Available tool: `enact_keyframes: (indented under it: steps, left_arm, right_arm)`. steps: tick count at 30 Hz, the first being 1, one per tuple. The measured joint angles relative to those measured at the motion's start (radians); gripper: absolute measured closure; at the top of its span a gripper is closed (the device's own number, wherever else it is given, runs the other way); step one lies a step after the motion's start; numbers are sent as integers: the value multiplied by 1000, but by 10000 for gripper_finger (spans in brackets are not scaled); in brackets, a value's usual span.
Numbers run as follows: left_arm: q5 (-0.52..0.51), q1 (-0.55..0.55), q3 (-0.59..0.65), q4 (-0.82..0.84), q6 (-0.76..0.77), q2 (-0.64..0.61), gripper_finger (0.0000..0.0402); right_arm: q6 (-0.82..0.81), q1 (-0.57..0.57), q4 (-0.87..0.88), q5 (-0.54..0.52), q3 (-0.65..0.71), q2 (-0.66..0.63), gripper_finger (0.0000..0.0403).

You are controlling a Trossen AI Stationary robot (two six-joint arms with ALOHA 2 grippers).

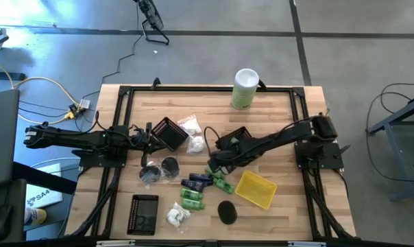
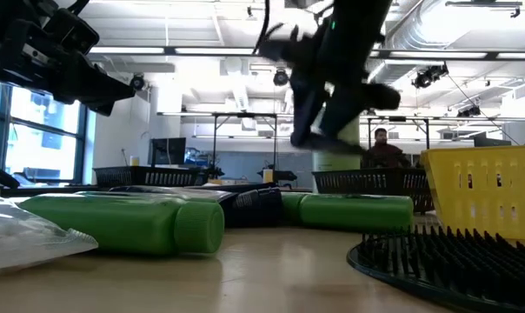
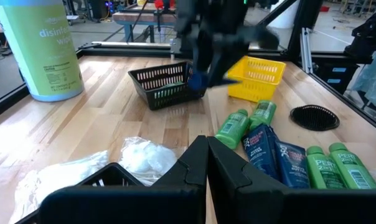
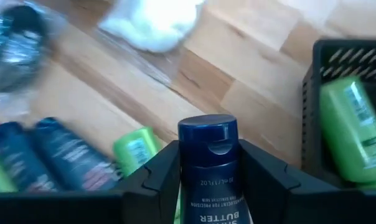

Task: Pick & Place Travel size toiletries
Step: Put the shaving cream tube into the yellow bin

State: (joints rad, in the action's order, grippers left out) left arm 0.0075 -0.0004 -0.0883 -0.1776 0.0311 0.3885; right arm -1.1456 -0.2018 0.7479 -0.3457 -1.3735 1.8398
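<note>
Navy tube (image 4: 208,168) sits clamped in the right pincer (image 4: 206,180), lifted mid-table beside the black basket (image 4: 347,62), likely for dropping in. Left pincer (image 3: 206,162) waits closed, empty, near the left edge.

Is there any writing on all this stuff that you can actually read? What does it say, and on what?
"disinfe..." over "wip...", cut off: tall canister.
"BUTTER", and above it small print, roughly "1 FL OZ": navy tube in the right gripper.
"PER..." and "2in1": green bottles.
"S4": paper beside the table.
Labels on the other navy tubes: too blurred to read.
</note>
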Motion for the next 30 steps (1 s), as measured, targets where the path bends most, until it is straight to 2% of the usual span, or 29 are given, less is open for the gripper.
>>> enact_keyframes:
  steps: [7, 16, 25, 30]
  left_arm:
    - [-3, 0, 0, 0, 0, 0, 401]
    - [-3, 0, 0, -5, 0, 0, 401]
    - [-2, 0, 0, -5, 0, 0, 401]
    - [-2, 0, 0, -5, 0, 0, 401]
  right_arm:
    - [99, -31, 6, 12, 0, -147, 276]
    - [102, -142, 64, 6, 0, -282, 273]
    - [31, -294, 148, 2, 0, -298, 268]
    - [-13, -366, 201, -54, 0, -294, 267]
